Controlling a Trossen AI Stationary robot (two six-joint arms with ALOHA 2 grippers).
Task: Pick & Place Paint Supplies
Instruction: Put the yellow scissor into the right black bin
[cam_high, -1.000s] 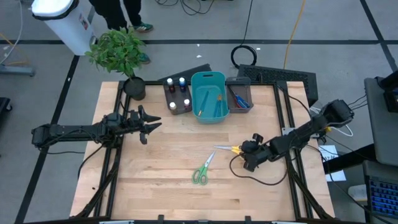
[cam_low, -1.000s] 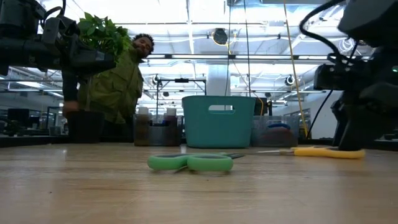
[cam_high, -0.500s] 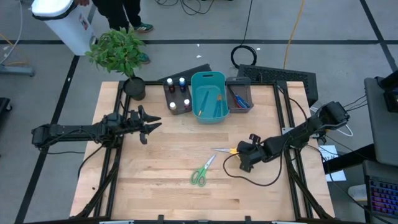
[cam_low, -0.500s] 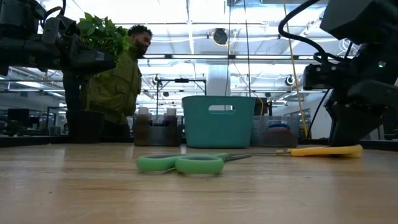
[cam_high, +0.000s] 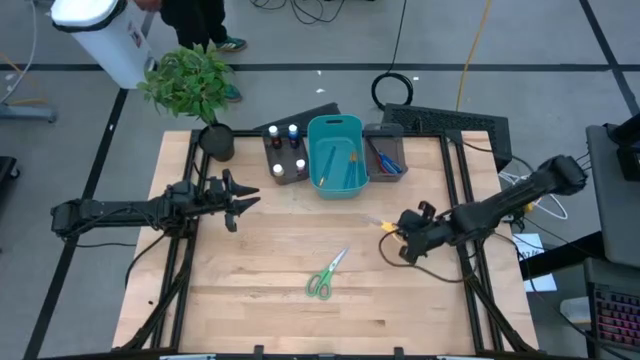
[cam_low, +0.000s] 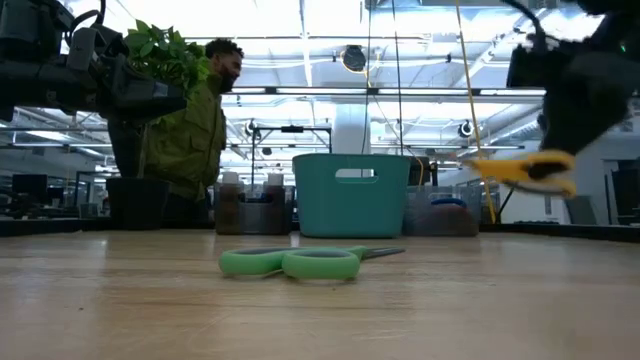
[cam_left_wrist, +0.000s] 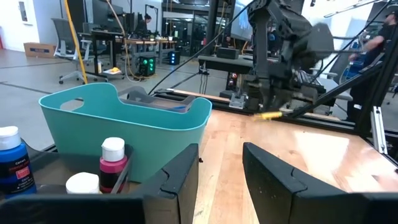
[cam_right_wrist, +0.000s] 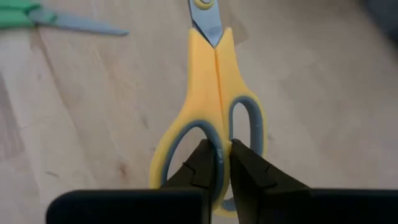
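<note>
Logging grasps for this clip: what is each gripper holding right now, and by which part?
The right gripper holds the yellow scissors by the handles, pinched where the two loops meet, lifted off the table. The left gripper holds nothing.

Bright overhead lighting; right end effector (cam_low: 560, 110) motion-blurred.

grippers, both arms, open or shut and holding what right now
Left gripper: open, empty, near the teal bin.
Right gripper: shut on the yellow scissors, lifted off the table.
</note>
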